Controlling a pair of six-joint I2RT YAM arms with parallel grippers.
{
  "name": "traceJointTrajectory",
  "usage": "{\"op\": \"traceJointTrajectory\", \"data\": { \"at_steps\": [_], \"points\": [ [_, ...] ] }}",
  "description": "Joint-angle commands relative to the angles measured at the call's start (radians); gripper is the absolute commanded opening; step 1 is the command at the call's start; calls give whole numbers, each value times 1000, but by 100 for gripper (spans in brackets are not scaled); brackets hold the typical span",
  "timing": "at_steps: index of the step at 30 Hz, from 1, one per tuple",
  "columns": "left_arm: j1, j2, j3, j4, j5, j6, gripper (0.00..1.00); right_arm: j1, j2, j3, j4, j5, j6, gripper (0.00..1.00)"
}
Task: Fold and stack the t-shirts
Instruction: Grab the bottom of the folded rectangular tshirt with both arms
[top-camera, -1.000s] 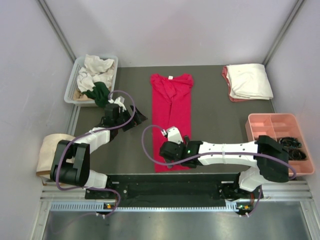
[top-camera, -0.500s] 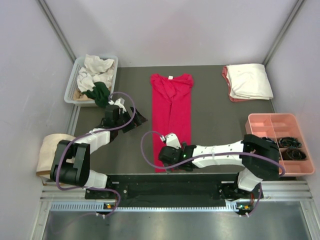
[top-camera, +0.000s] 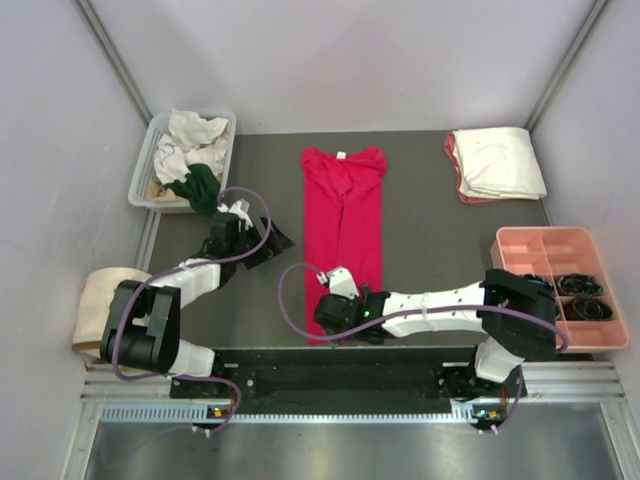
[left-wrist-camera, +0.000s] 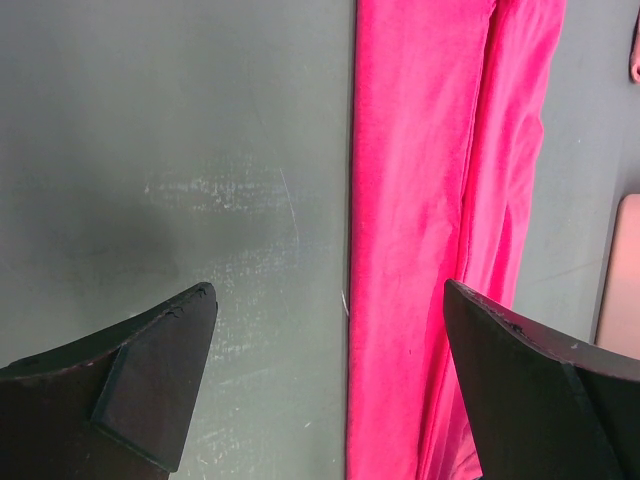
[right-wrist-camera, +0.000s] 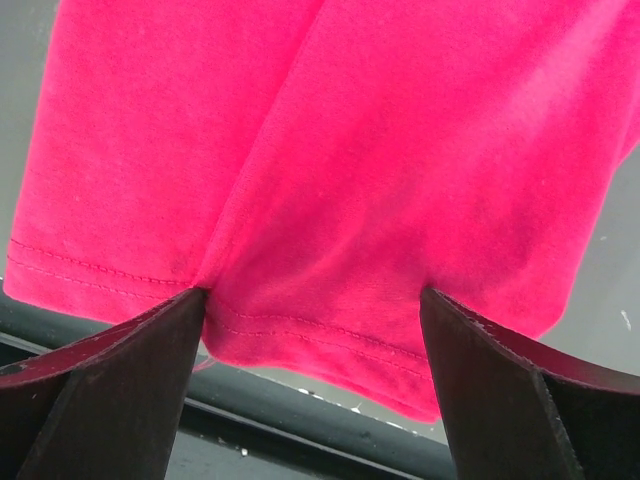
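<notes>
You are hovering the right claw (right-wrist-camera: 315, 295), released and empty, over the hem of the red t-shirt (right-wrist-camera: 330, 150) (pinch both layers squarely).

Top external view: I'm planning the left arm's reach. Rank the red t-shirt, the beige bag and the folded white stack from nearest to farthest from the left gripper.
1. Red t-shirt: just to the right of the left gripper, in the middle.
2. Beige bag: at the near left.
3. Folded white stack: in the far right corner.
</notes>
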Motion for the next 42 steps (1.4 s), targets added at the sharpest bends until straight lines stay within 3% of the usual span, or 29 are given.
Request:
{"op": "traceJointTrajectory", "data": {
  "at_steps": [1, 10, 21, 29, 38, 42],
  "points": [
    [-2, 6, 18, 41, 14, -3, 99, 32, -64, 48, -68, -3, 2, 90],
    [-2, -19, 21, 30, 22, -10, 99, 29, -342, 122, -230, 192, -10, 95],
    [-5, -123, -6, -65, 31, 22, 99, -284, -460, 33, -140, 197, -136, 96],
    [-5, -134, -37, -36, 39, -9, 99, -537, -316, 71, 27, 126, -214, 97],
    [-5, -74, 26, -21, 37, -3, 99, -778, -49, 307, 173, -65, -323, 97],
    [-5, -68, 37, -21, 34, 1, 99, -823, 118, 526, 188, -207, -372, 97]
  ]
}}
